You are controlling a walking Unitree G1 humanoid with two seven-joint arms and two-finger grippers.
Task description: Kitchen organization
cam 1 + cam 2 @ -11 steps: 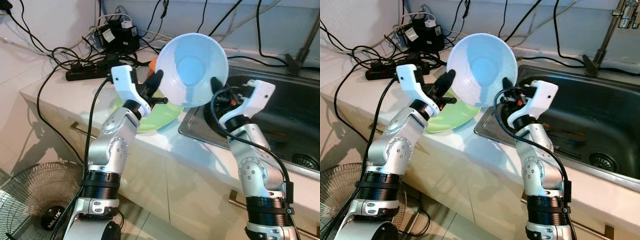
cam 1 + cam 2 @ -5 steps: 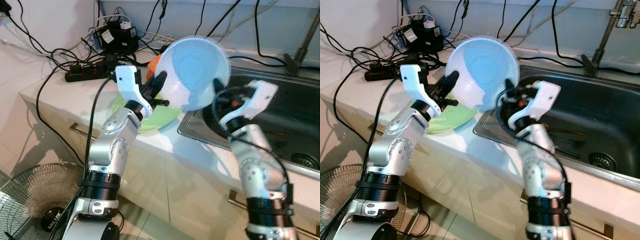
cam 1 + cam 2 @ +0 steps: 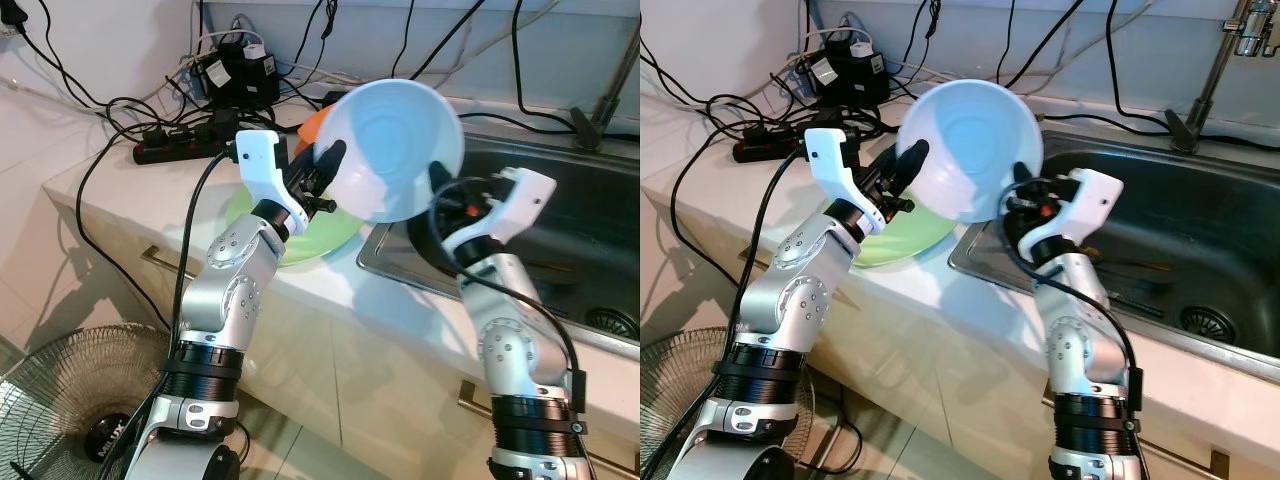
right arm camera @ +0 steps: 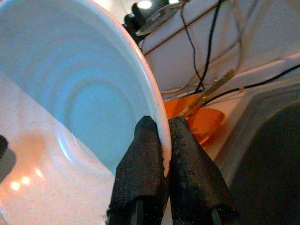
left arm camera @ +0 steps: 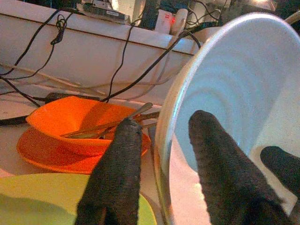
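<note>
Pale blue bowl (image 3: 395, 150) (green plate (image 3: 310, 235), orange bowl (image 5: 77, 124)).

I hold the bowl (image 3: 398, 150) up between my two claws, above the bench (image 3: 140, 190), tilted with its mouth toward me. My left claw (image 5: 161, 154) straddles its rim on the left, one finger inside, one outside. My right claw (image 4: 165, 157) pinches the rim on the right side. Below my left claw a plate (image 3: 300, 235) lies on the bench. Beyond that claw a smaller bowl (image 5: 75, 123) sits on a saucer (image 5: 51, 157), with utensils (image 5: 117, 124) in it. The sink (image 3: 1180, 240) lies to the right of my right claw, sunk into the bench. A power strip (image 3: 175, 150) and cables (image 3: 110, 105) lie on the bench behind my left claw. A fan (image 3: 60, 410) stands on the floor, left of and below my left arm.
</note>
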